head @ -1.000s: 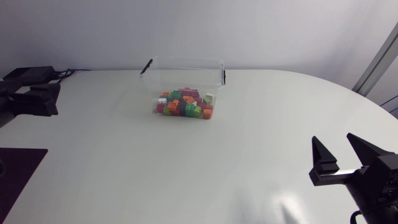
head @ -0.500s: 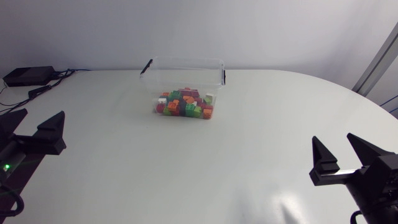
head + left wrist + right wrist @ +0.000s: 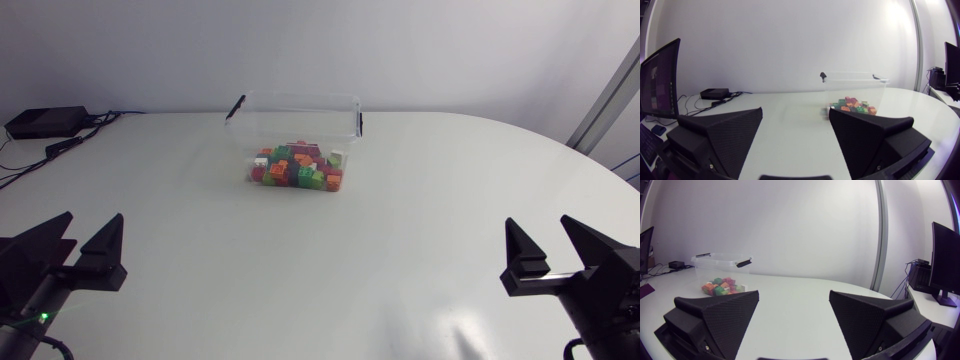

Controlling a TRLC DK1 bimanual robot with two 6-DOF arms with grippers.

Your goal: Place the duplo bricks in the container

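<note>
Duplo bricks [image 3: 297,167] in container [image 3: 299,108]; left fingers [image 3: 103,256], right fingers [image 3: 523,264] spread empty

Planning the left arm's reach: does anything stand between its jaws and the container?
Nothing visible does. Only bare table lies between them and the clear container, which holds the bricks.

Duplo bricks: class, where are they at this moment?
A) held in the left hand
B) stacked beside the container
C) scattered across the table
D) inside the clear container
D: the coloured duplo bricks lie heaped together within the walls of the clear container, seen in the head view and both wrist views.
</note>
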